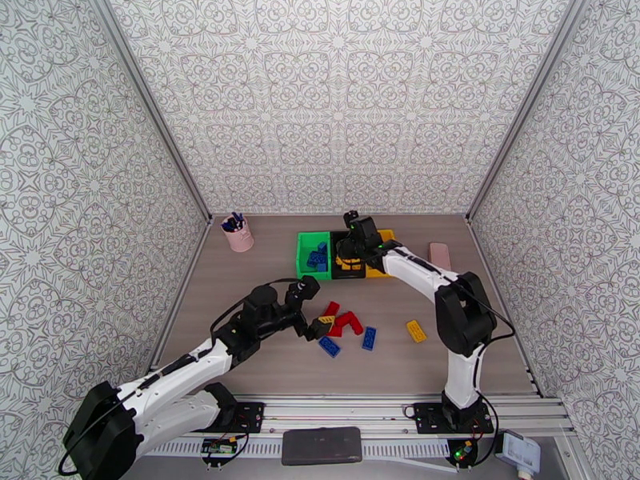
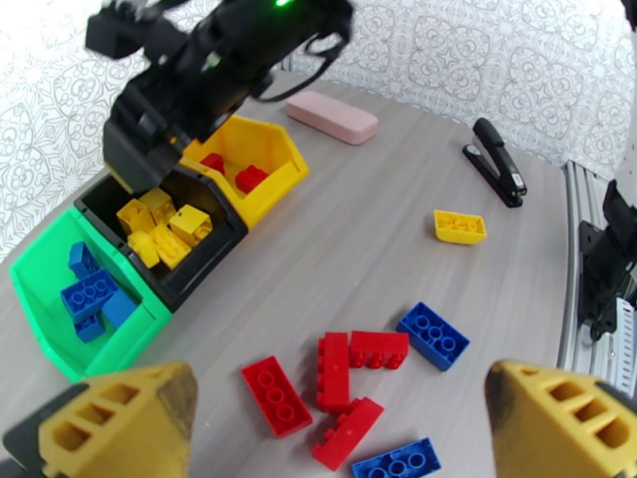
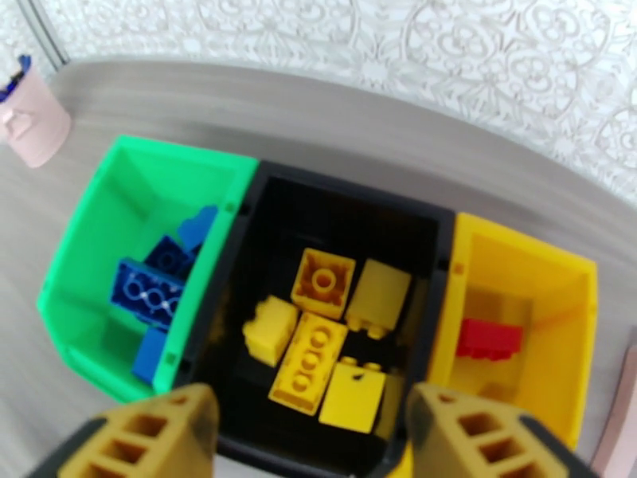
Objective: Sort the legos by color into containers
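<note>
Three containers stand touching in a row at the far middle of the surface in the top external view: the green bin [image 1: 302, 262] on the left, the black bin [image 1: 346, 273] in the middle, the yellow bin [image 1: 388, 234] on the right. The right end effector [image 1: 352, 254] hangs over the black bin. The left end effector [image 1: 320, 326] sits low beside loose legos nearer the arms: a red cluster [image 1: 344, 322], two blue bricks [image 1: 370, 338] and a lone yellow brick [image 1: 416, 330]. A pink cup of pens [image 1: 238, 234] stands far left, and a pink slab [image 1: 439, 254] lies right of the bins.

From the left wrist, the left end effector [image 2: 334, 408] is spread wide and grasps nothing. Its yellow fingertips [image 2: 119, 424] frame four red bricks [image 2: 334, 371] lying on the surface. A blue brick [image 2: 432, 334] lies just right of them, another at the bottom edge. The lone yellow brick [image 2: 460, 226] lies well apart, and a black stapler [image 2: 495, 161] lies beyond it.

From the right wrist, the right end effector [image 3: 310, 428] is released and empty above the black bin [image 3: 342, 201], which holds five yellow bricks [image 3: 310, 360]. Blue bricks [image 3: 151, 284] lie in the green bin [image 3: 103, 209] and a red brick [image 3: 489, 338] in the yellow bin [image 3: 525, 256].
</note>
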